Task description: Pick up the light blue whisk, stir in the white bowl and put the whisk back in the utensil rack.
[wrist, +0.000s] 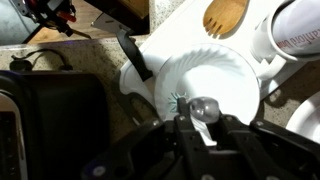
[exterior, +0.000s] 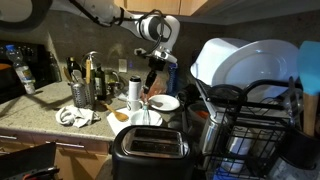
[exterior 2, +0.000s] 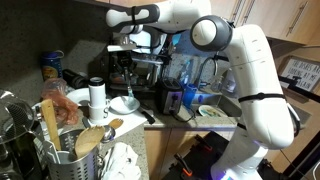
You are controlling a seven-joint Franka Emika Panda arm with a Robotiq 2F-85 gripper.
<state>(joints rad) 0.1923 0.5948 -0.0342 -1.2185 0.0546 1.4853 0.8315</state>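
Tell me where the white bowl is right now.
In the wrist view the white bowl sits mid-frame right under the pincer, with the black toaster to its left and a wooden spoon above it.

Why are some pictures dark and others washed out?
Wrist view: the white ribbed bowl glares; the dark gripper below is blurred. In an exterior view the black toaster up front is dim; in an exterior view the white robot arm is bright.

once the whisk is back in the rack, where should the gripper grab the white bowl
The rim, from straight above, one finger inside and one outside: the white bowl sits upright and open and looks too wide to span. Probably best on a rim stretch clear of the black utensil at its edge.
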